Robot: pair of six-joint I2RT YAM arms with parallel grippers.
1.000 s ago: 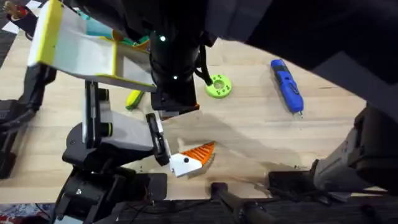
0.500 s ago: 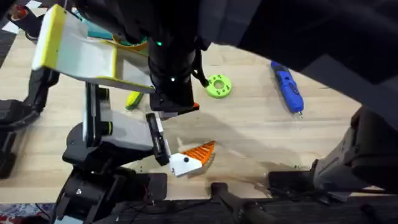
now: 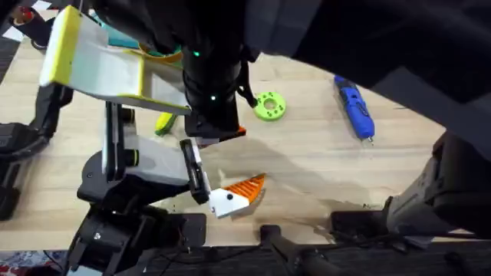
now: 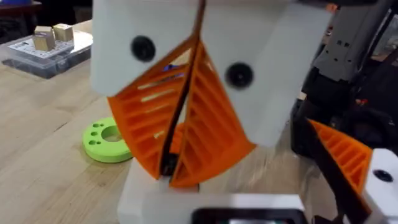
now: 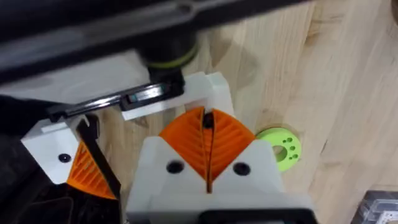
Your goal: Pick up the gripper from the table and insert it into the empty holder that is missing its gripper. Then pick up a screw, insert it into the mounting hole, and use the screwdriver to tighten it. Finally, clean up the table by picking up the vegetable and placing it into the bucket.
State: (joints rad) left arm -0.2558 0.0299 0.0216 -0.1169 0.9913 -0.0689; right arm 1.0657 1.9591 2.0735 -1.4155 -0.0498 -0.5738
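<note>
gripper [image 3: 237, 194] | on holder | at left arm, off table

Orange-tipped gripper [image 3: 236, 193] on holder's [image 3: 157, 162] bracket, blue screwdriver [image 3: 354, 105] flat on table [image 3: 322, 157]

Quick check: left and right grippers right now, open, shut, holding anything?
Left gripper: open, holding nothing.
Right gripper: shut, holding a small black screw at its fingertips.
</note>
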